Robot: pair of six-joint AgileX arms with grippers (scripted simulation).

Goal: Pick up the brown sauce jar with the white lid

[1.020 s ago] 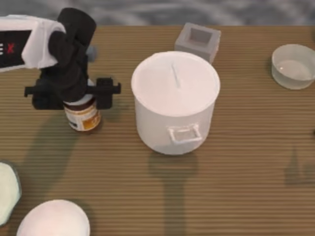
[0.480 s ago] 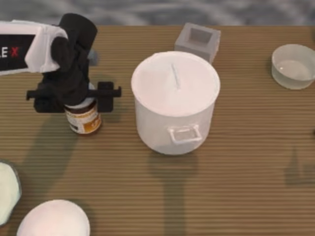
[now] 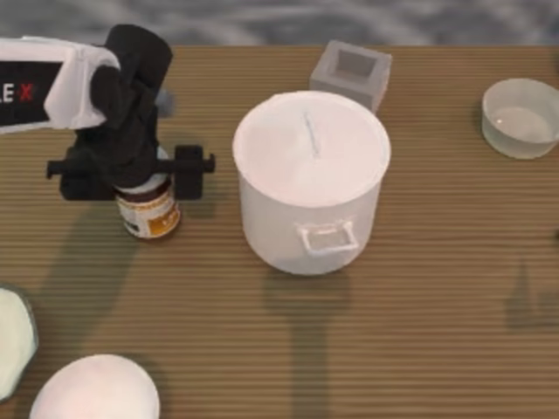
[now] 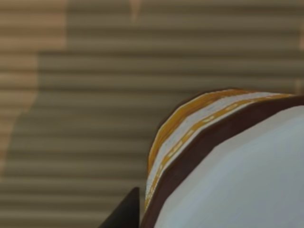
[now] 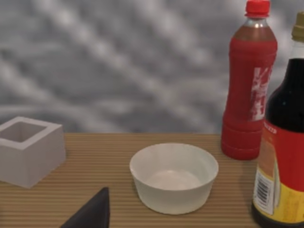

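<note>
From above, our left end effector [image 3: 131, 170] covers the brown sauce jar [image 3: 150, 212]; grip state unclear. Left wrist view shows lid [image 4: 247, 180] and label close.

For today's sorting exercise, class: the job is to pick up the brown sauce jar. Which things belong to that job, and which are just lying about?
Belongs to the job:
brown sauce jar
left gripper, over the jar

Just lying about:
white pot
grey box
small bowl
red bottle
dark sauce bottle
</note>
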